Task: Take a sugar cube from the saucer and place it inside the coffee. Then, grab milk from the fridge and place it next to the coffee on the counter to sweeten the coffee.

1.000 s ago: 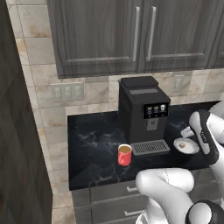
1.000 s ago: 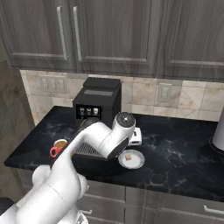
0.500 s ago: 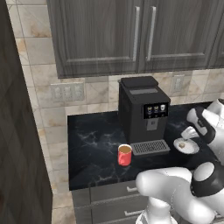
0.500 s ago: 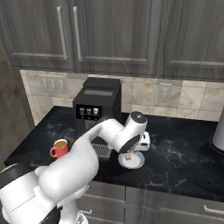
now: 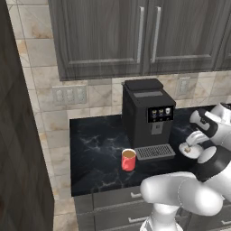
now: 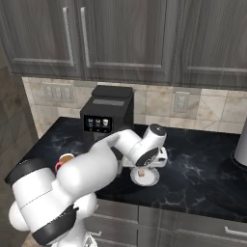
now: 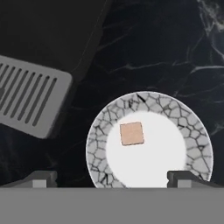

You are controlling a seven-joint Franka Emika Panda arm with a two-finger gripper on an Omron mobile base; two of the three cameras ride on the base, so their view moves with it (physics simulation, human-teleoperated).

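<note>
Above the saucer the claw hangs with its fingers spread wide, empty; the sugar cube lies untouched. Dropping it into the coffee and fetching milk remain.

**Kitchen backdrop around the coffee machine**

Black coffee machine sits against the back wall, grey slatted drip tray at its front. Directly above it: dark grey wood-grain wall cabinets with vertical silver bar handles. Behind it: beige stone-tile backsplash. A pale multi-switch plate is on the tiles left of the machine, a single outlet on the tiles right of it. Below the machine level: dark grey drawer fronts with silver handles. Far left of the machine, a tall dark panel runs floor to top of frame. Lighting even, no hard shadows.
</note>
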